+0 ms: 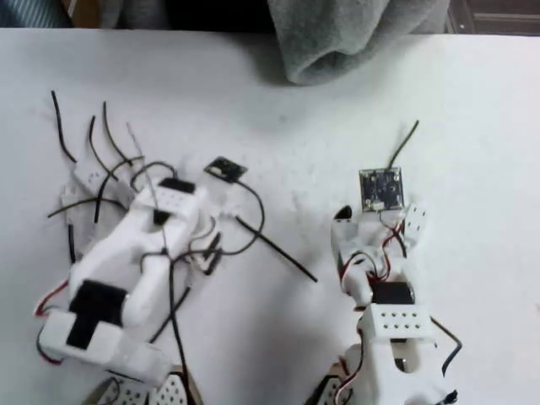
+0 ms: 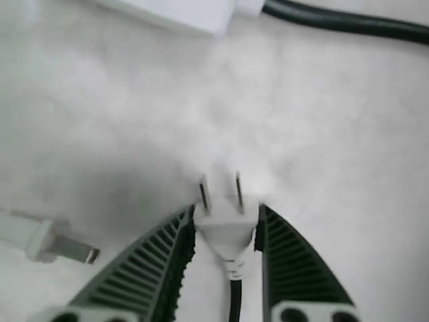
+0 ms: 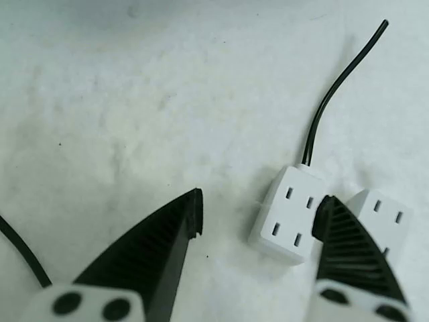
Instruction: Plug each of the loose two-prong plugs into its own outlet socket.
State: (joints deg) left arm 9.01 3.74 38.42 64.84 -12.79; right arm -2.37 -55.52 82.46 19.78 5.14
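My left gripper is shut on a white two-prong plug, prongs pointing away from the camera and a black cord trailing back between the fingers. A second white plug lies loose on the table close by. A white outlet block sits well ahead of the held plug. My right gripper stands open just above the table. A white outlet block with a black cord lies between its fingers, close to one fingertip. Another white outlet block lies just behind that finger.
Several black cords tangle around the left arm in the high view, and a small dark square camera board is mounted on that arm's gripper. A grey cloth hangs over the table's far edge. The right arm is at the front right.
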